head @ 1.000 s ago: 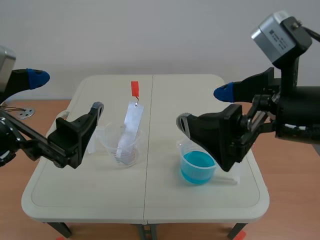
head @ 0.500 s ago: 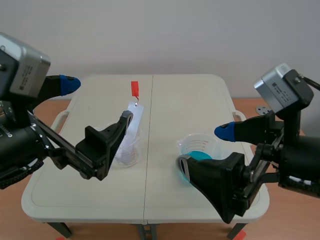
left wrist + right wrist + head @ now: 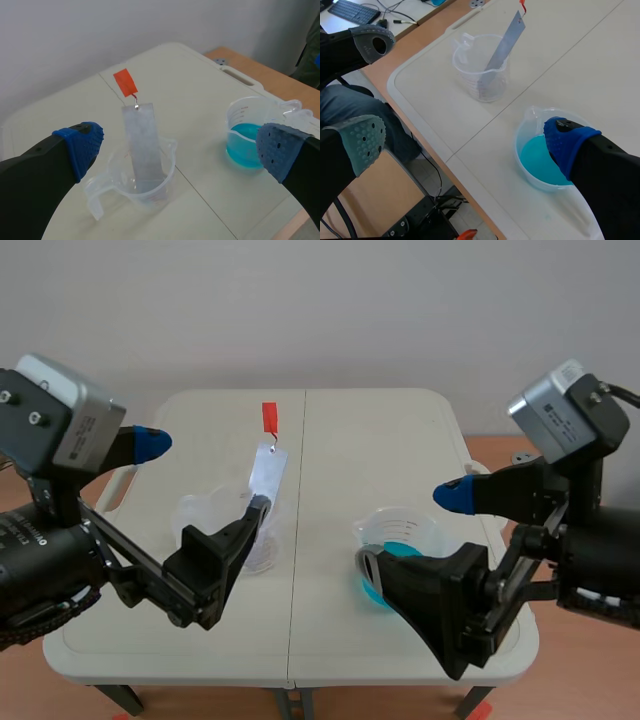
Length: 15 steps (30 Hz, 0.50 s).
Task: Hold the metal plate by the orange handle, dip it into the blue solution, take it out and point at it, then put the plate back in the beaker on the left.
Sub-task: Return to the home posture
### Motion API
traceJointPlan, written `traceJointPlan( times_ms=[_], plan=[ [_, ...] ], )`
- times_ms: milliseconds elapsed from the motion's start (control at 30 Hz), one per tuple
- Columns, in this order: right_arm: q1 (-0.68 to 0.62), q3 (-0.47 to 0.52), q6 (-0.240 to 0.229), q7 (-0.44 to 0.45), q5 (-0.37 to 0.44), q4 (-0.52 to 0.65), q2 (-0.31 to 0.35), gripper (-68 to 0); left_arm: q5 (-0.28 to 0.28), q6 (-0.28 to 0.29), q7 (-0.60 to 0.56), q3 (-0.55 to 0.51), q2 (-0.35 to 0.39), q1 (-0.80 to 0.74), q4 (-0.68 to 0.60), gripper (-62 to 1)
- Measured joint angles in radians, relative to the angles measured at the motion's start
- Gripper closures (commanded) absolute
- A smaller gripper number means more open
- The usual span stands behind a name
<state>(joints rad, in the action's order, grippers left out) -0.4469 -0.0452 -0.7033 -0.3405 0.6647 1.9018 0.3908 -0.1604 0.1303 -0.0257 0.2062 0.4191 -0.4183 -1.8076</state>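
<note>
A thin metal plate (image 3: 268, 475) leans upright in the clear beaker (image 3: 212, 525) on the left side of the table, its orange handle (image 3: 269, 417) sticking up at the far side. To the right stands the beaker of blue solution (image 3: 400, 552). My left gripper (image 3: 205, 476) is open, near and left of the clear beaker; the plate (image 3: 142, 150) and handle (image 3: 125, 82) lie ahead between its fingers. My right gripper (image 3: 410, 530) is open over the near side of the blue beaker (image 3: 540, 155), holding nothing. The plate (image 3: 502, 47) is far ahead of it.
The white folding table (image 3: 400, 440) has a seam down its middle and rounded edges. The left arm's grey-padded finger (image 3: 372, 42) shows beyond the table edge in the right wrist view. A keyboard (image 3: 357, 10) lies on a desk past it.
The left arm has come in lower and closer to the clear beaker. The right arm dropped from above the blue beaker toward the table's near edge, then barely moved. Plate and beakers stayed put.
</note>
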Motion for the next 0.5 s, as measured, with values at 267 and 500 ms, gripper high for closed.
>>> traceJointPlan(
  times_ms=[267, 500],
  plan=[
    [0.0, 0.0, 0.0, 0.0, -0.056, 0.0, 0.0, -66.3, 0.0, 0.0, 0.0, 0.0, 0.0, 0.0, 0.0, -62.3],
    [0.0, 0.0, 0.0, 0.0, -0.093, 0.0, 0.0, -66.3, 0.0, 0.0, 0.0, 0.0, 0.0, 0.0, 0.0, -62.3]
  ],
)
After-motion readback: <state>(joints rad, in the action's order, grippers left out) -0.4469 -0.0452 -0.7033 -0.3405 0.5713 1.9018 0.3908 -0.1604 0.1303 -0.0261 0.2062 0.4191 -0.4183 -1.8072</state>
